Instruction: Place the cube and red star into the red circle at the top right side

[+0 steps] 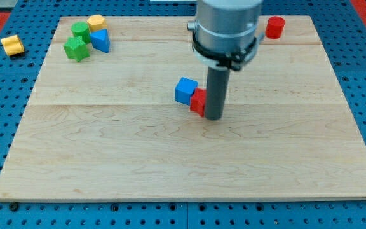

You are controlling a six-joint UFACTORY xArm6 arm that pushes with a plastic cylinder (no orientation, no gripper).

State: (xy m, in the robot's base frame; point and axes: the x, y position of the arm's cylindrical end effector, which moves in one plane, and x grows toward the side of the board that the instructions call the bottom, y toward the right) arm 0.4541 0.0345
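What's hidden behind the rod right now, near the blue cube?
A red block sits behind my tip, touching the blue cube on its right. Only its left part shows; the rod covers the rest, so its shape is unclear.

Blocks: 8 total. Red x2: one cylinder (274, 27) at the view's top right, one partly hidden piece (198, 102) mid-board, shape unclear. Blue x2: one cube (185, 90), one wedge-ish block (100, 40). Green x2 (77, 49) (80, 29). Yellow x2: one (96, 23) on the board (183, 159), one (11, 44) off it.
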